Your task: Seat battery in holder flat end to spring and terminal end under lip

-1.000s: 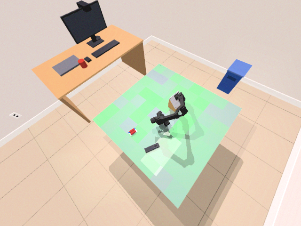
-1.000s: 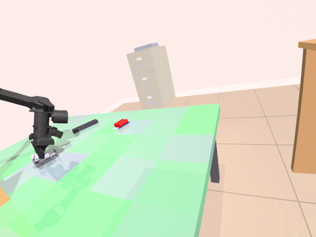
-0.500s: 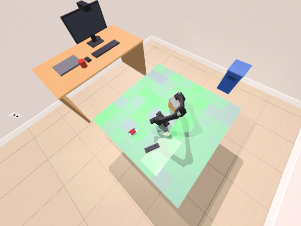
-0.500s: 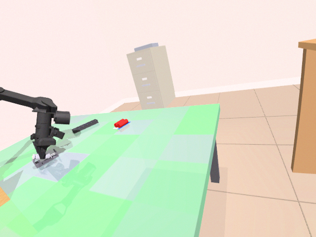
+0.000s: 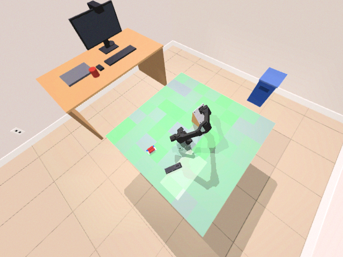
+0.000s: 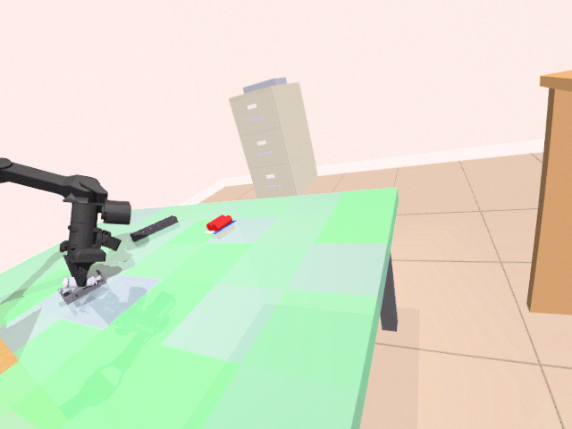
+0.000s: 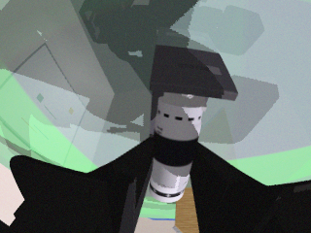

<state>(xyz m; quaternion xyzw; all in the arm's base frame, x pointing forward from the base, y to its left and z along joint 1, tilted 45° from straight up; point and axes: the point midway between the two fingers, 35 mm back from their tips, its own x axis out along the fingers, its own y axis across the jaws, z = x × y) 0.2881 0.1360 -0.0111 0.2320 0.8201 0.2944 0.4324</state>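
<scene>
Your gripper point(image 7: 170, 175) is clamped on the white, black-banded battery point(image 7: 175, 146), which points down over the dark holder point(image 7: 192, 73) on the green table point(image 6: 277, 277), its far end at the holder's near edge, while red cylinders point(image 6: 219, 222) lie well apart.

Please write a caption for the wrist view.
Gripper shut on the white-and-black battery, its far end at the dark holder.

The top view looks steeply down from afar; the exterior view skims low across the bench point(image 6: 295, 295); both share it. The wrist view peers closely downward.
</scene>
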